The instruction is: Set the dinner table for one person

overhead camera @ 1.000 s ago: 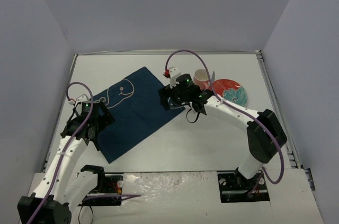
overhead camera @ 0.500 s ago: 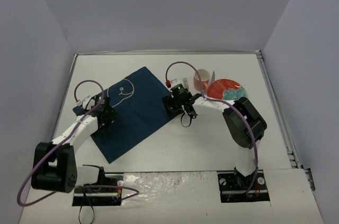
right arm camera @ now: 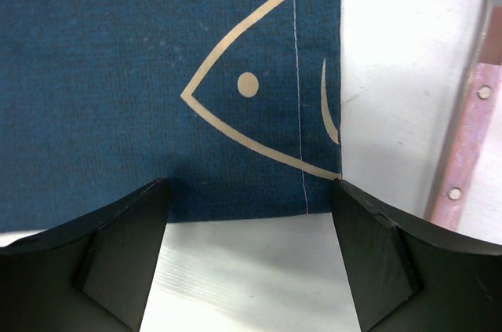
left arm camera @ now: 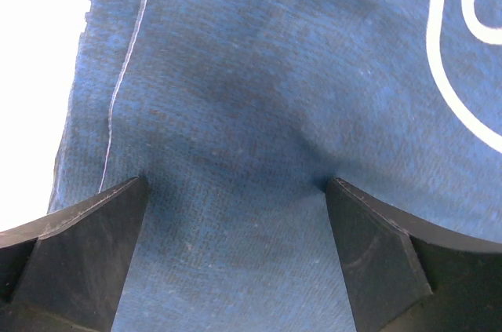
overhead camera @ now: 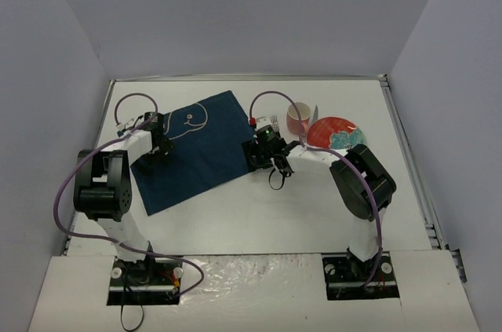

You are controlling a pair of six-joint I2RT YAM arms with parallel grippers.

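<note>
You have one dinner table [overhead camera: 259, 214]: plain white, metal-edged, under everything. Far left on it lies one blue whale placemat [overhead camera: 196, 151]; far right, one pink cup [overhead camera: 298, 118] and one red plate [overhead camera: 339, 134]. Left gripper [left arm camera: 235, 183] and right gripper [right arm camera: 251, 184] have jaws spread wide at the placemat, gripping nothing.

We looked down on the whole table [overhead camera: 314, 214] from high behind its near edge. Both wrist cameras faced down, very close, sharing the blue placemat [overhead camera: 196, 158] with that view.
</note>
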